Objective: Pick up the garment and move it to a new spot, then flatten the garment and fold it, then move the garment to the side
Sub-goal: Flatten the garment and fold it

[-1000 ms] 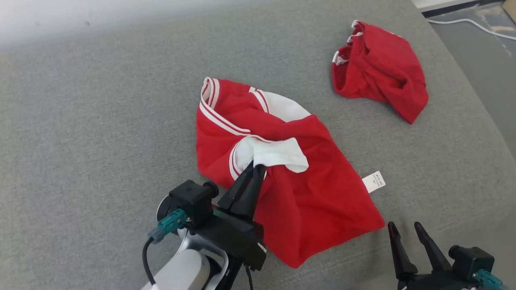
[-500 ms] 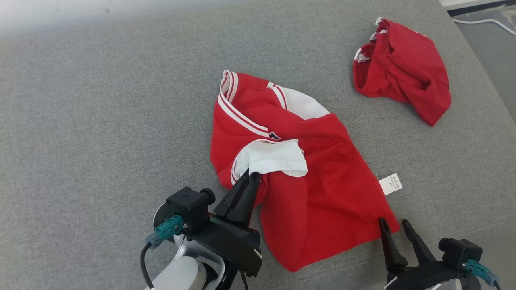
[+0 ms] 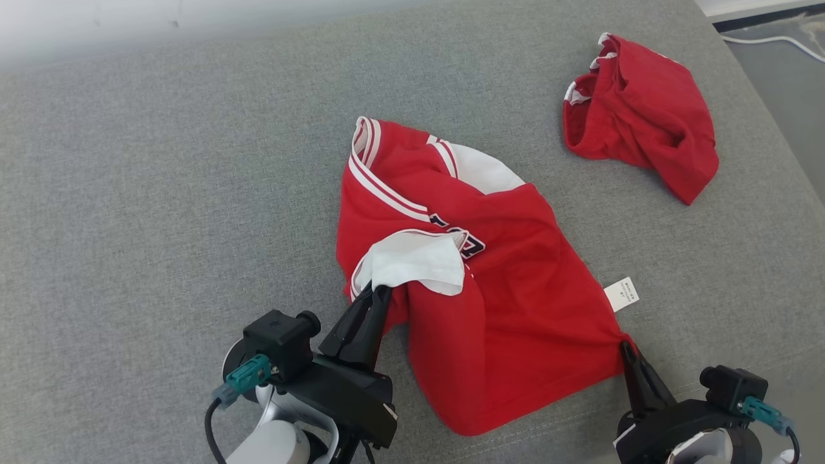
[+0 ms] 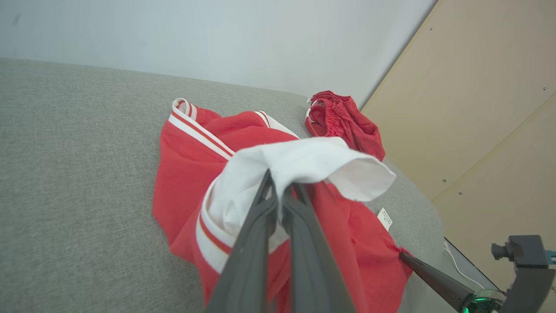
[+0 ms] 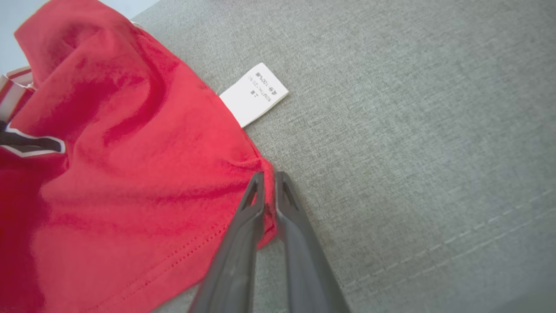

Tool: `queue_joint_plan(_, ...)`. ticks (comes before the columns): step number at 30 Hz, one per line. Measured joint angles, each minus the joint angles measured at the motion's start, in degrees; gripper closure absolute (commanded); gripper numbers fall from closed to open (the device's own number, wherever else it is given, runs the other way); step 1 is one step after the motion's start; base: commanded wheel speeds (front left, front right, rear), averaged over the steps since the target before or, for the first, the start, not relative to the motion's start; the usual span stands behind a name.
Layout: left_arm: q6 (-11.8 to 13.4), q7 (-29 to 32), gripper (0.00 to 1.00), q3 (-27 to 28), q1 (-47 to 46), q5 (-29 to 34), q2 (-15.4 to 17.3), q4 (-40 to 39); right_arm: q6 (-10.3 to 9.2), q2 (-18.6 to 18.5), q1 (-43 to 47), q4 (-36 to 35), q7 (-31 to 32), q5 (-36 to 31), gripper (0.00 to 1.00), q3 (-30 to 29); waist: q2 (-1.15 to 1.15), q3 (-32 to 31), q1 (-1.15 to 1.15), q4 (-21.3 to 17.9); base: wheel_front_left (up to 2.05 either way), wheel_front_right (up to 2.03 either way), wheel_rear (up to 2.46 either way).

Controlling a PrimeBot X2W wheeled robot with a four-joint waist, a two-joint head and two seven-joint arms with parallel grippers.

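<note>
The garment [image 3: 509, 309] is a red jersey with white striped trim and a white lining, lying crumpled on the grey cushion. My left gripper [image 3: 380, 291] is shut on the garment's white-lined sleeve edge [image 4: 304, 167], which stands lifted off the surface. My right gripper [image 3: 625, 348] is shut on the garment's right hem corner [image 5: 267, 174], just below the white care label [image 5: 254, 93]. The right gripper's fingers [image 4: 430, 274] also appear at the lower right of the left wrist view.
A second red garment [image 3: 644, 145] lies bunched at the far right of the grey cushion [image 3: 161, 225]. The cushion's front seam [image 5: 456, 252] runs near my right gripper. A white cable [image 3: 773, 42] lies on the floor beyond the right edge. A beige panel [image 4: 486, 108] stands to the right.
My right gripper has moved up to the hem corner and shut on it. My left gripper pulled the sleeve edge back toward me, uncovering dark lettering on the jersey. The camera shifted slightly.
</note>
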Motion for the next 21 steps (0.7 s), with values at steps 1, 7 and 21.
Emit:
queue_joint_plan(1,0.0,0.0,1.0,0.11,0.01,-0.01,-0.02,0.0,0.11,-0.13,-0.41,0.33,0.0,0.0,1.0,0.21,0.0,-0.09,0.0,0.0,0.0,0.0,0.0)
queue_joint_plan(7,0.01,0.02,1.0,0.98,1.14,-1.24,-0.29,0.21,0.53,-1.74,-1.44,1.46,-0.05,-0.44,1.0,0.63,0.0,-0.95,0.0,0.35,0.0,0.0,0.0)
queue_joint_plan(21,-0.02,-1.2,0.0,5.05,4.62,-7.62,-2.15,-1.62,0.74,-10.61,-12.17,-2.11,-0.64,-5.66,1.0,0.4,0.0,-4.4,0.0,1.46,0.0,0.0,0.0)
